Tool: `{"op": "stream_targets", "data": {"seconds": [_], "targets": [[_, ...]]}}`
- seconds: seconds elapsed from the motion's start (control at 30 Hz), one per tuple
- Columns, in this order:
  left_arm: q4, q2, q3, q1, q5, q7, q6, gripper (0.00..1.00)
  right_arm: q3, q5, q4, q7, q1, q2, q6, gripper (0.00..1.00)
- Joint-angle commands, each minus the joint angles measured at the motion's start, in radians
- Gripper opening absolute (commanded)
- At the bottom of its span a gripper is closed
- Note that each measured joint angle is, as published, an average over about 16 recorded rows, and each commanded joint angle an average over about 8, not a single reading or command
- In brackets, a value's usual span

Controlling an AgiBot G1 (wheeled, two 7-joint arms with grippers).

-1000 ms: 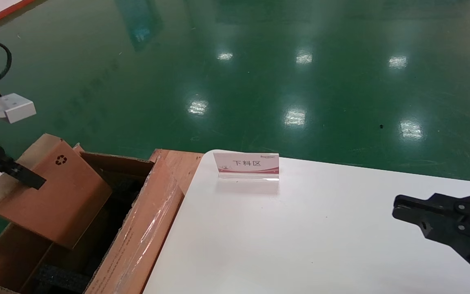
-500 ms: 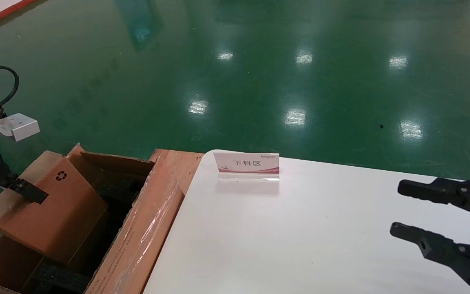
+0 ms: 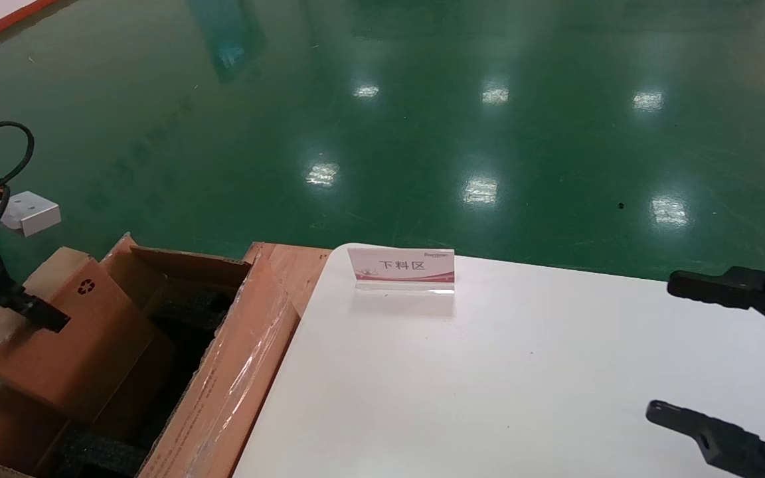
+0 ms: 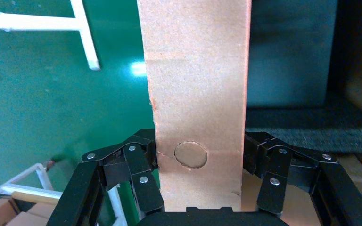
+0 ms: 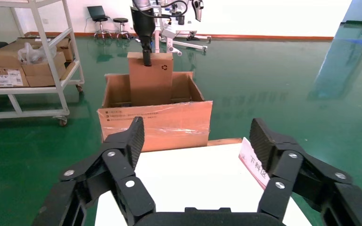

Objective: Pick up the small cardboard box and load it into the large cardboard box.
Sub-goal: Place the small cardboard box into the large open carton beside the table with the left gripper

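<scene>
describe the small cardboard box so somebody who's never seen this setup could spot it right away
Start at the white table; against its left edge stands the large cardboard box, open, with tape on one flap. The small cardboard box stands on edge, partly lowered into it, held at its top by the left gripper, jaws clamped on it. It is flat, plain brown, with a black recycling symbol near a top corner.

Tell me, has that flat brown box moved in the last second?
Yes. The small cardboard box has sunk deeper into the large cardboard box and shifted left, away from the sign.
</scene>
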Motion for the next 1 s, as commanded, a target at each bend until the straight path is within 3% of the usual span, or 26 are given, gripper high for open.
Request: {"op": "stream_targets", "data": {"seconds": [0.03, 0.73, 0.77, 1.0], "targets": [[-0.002, 0.004, 0.002, 0.01, 0.008, -0.01, -0.019, 0.0, 0.0, 0.0, 0.0, 0.0, 0.0, 0.0, 0.0, 1.0], [0.064, 0.026, 0.012, 0.169, -0.012, -0.043, -0.109, 0.03, -0.001, 0.001, 0.0, -0.001, 0.0, 0.0, 0.0, 1.0], [0.068, 0.028, 0.013, 0.174, -0.013, -0.042, -0.11, 0.1, -0.001, 0.001, 0.0, -0.001, 0.0, 0.0, 0.0, 1.0], [0.087, 0.038, 0.01, 0.199, -0.021, -0.032, -0.121, 0.95, -0.001, 0.001, 0.0, -0.001, 0.0, 0.001, 0.001, 1.0]]}}
